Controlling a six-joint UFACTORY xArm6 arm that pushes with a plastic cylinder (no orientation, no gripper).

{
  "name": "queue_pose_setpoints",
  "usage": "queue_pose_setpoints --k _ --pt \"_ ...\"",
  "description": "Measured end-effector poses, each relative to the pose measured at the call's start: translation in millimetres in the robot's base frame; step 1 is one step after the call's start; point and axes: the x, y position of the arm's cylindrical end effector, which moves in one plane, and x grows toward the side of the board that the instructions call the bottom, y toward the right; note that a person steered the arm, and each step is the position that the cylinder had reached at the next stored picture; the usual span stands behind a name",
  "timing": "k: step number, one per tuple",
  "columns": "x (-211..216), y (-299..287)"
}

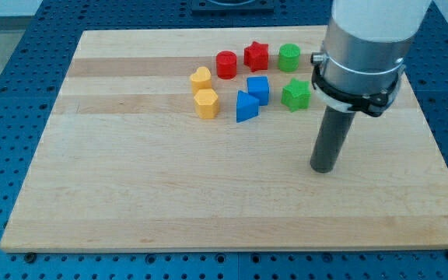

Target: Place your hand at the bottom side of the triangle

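The blue triangle [245, 106] sits mid-cluster on the surface [131, 194], touching the blue cube [258, 89] at its upper right, with the yellow hexagon [206, 103] to the view's left. My tip [322, 168] is well off to the view's lower right, below the green star [295, 95]. No gripper here, just the rod.

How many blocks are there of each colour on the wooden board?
Red: 2, the red cylinder and the red star
Green: 2, the green cylinder and the green star
Blue: 2, the blue cube and the blue triangle
Yellow: 2, the yellow heart and the yellow hexagon
Total: 8
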Motion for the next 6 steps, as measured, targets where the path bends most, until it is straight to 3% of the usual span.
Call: queue_pose_setpoints --k 1,5,6 --pt "0.0 -39.9" --pt "-4.0 -42.2" --pt "-51.5 -95.4"
